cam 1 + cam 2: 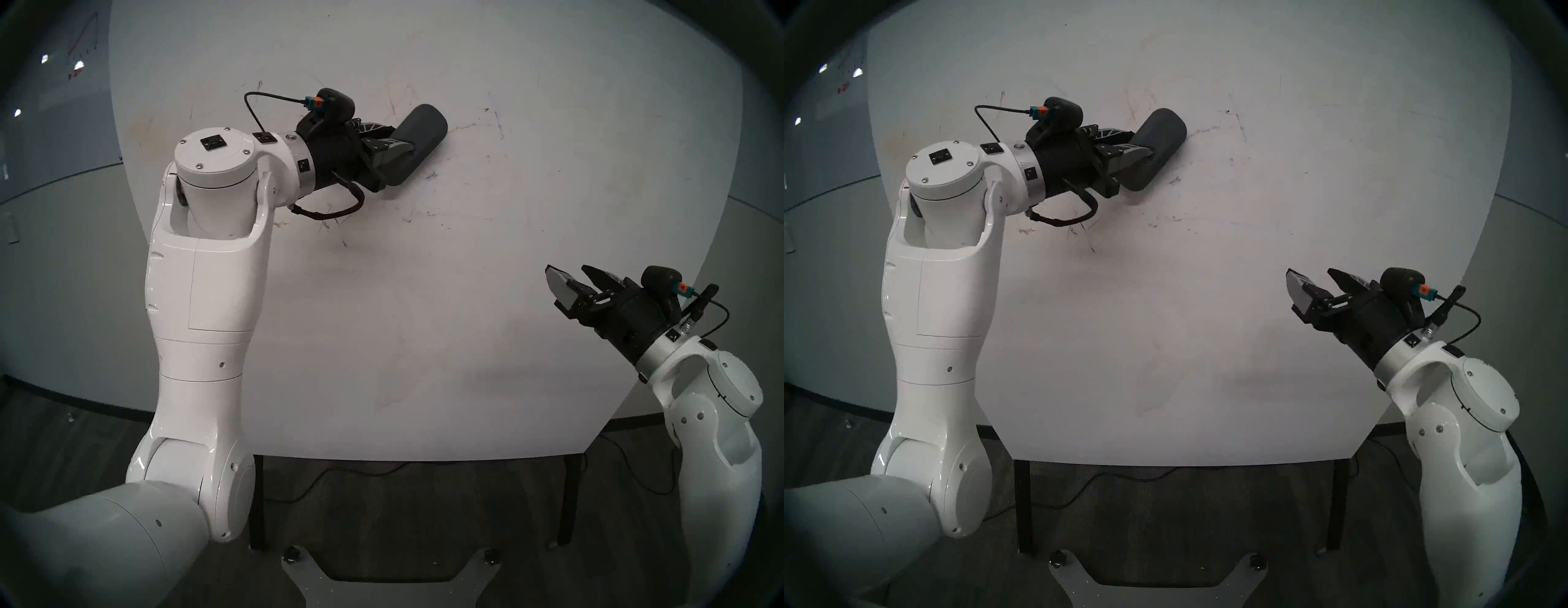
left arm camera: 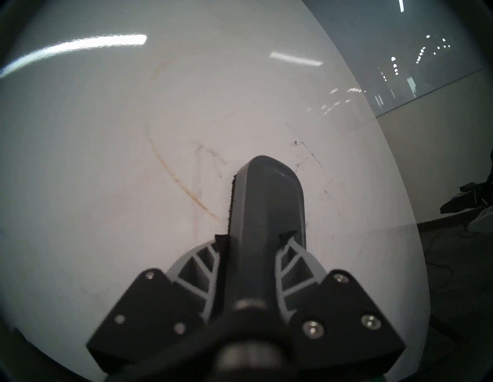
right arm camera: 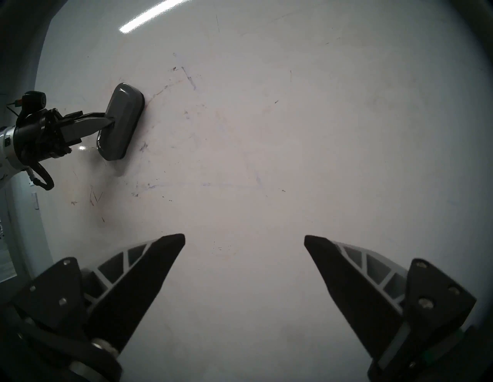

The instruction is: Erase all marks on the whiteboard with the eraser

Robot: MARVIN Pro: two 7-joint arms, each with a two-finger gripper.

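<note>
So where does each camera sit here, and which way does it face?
Head left: in front, facing the upright board; both arms show.
Head right: nearly the same, shifted sideways.
Left wrist: behind the left hand, along the eraser.
Right wrist: behind the open right hand, facing the board.
Shared: the eraser shows in all four.

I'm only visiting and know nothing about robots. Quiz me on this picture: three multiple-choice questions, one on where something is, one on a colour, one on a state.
1. Where is the eraser?
A. in the left gripper, at the whiteboard
B. on the floor
C. in the right gripper

2. What colour is the eraser's body?
A. red
B. dark grey
C. yellow

3. How is the right gripper?
A. shut on a marker
B. open and empty
C. out of sight

Answers: 1 A, the fingers clamp its sides against the board. 2 B, plain in every view. 3 B, its fingers stand wide apart with nothing between them.
</note>
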